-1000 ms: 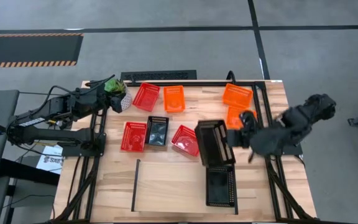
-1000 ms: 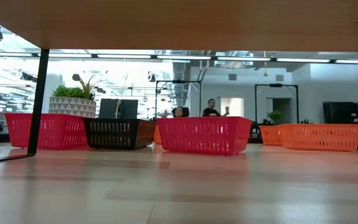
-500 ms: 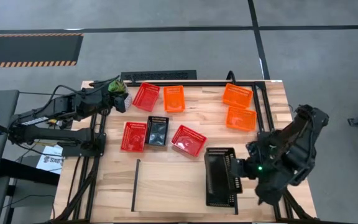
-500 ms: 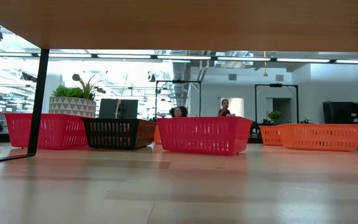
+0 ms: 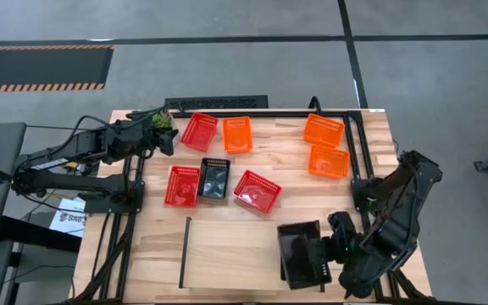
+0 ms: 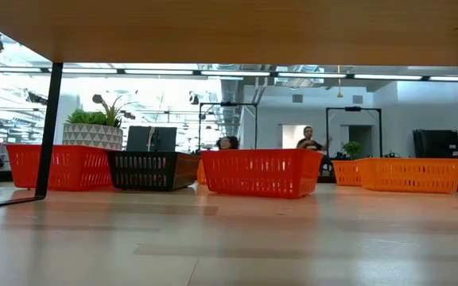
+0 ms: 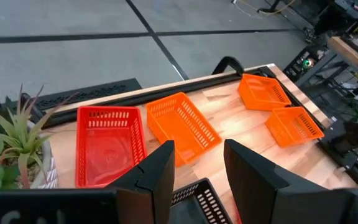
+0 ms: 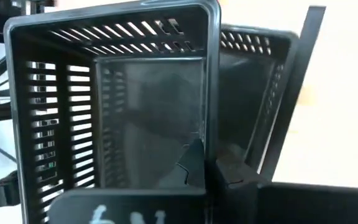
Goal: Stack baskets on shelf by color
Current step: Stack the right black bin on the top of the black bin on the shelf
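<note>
On the wooden bench (image 5: 371, 182), the right tool (image 5: 335, 246), clamped on a black basket's (image 5: 299, 252) wall, is nesting it into another on the shelf (image 5: 227, 254); next, seat and release, while the left tool (image 7: 194, 177) waits with fingers apart.

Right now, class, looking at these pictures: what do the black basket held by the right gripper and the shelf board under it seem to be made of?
The black basket looks like moulded plastic with a slight sheen; its walls are even rows of slots. The right gripper is clamped on its wall. The shelf board looks like pale, matt wood, plain and even, with at most faint grain showing; its thin black side rails are probably metal.
</note>
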{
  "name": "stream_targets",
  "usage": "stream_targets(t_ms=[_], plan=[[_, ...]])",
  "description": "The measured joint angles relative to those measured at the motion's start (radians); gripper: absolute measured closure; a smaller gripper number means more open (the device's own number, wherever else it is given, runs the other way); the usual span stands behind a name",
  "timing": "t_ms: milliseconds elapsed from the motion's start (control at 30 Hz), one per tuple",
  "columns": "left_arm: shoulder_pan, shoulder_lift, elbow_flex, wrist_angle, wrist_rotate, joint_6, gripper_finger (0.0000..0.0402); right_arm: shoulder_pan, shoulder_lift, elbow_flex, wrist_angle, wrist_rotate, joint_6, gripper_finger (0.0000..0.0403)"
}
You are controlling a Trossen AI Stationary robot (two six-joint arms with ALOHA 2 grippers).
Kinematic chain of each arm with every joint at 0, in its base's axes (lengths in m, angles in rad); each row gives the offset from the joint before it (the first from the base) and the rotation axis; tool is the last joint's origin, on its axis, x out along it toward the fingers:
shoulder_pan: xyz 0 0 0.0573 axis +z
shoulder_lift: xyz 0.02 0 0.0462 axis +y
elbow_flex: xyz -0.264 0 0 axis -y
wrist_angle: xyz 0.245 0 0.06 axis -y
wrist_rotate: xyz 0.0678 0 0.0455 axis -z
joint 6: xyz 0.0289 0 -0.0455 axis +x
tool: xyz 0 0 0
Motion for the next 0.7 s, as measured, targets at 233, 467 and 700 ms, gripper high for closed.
stream_targets(t_ms=[233, 467, 700], plan=[[0.000, 0.011, 0.000, 0.000, 0.000, -0.038, 0.0275, -0.005, 0.042, 0.000, -0.063, -0.024, 0.000, 0.0382], [0.000, 0.010, 0.000, 0.006, 0.000, -0.045, 0.0275, -0.024, 0.056, -0.001, -0.119, -0.074, -0.003, 0.0396], [0.000, 0.010, 0.000, 0.006, 0.000, -0.059, 0.0275, -0.044, 0.056, 0.000, -0.102, -0.091, -0.003, 0.0367]])
